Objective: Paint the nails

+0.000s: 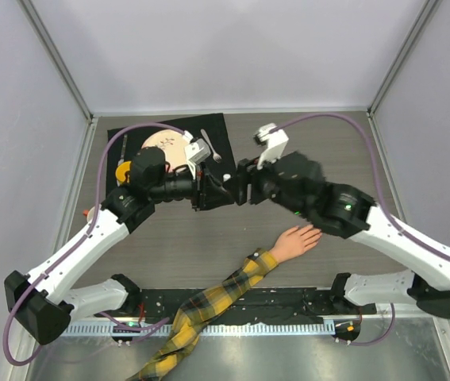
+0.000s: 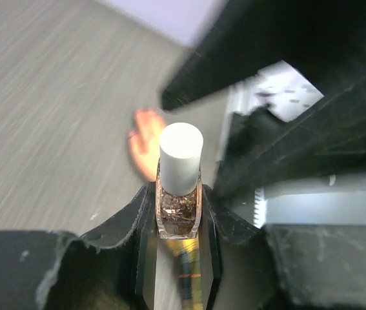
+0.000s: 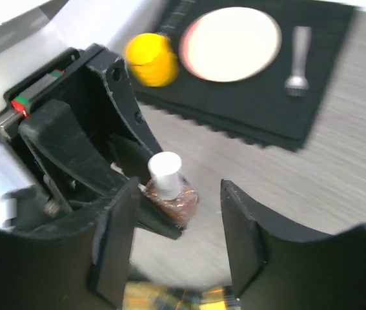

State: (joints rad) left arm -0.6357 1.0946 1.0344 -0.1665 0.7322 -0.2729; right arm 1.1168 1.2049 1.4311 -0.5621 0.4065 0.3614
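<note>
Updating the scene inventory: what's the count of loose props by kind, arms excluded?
Nail polish bottle: 1
Mannequin hand: 1
Plate: 1
Yellow cup: 1
Metal utensils: 2
Black mat: 1
Total: 7 visible

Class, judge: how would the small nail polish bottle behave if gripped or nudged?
The nail polish bottle looks like smooth glass, probably slippery and breakable. Its tall white cap over a narrow body suggests it tips easily.
</note>
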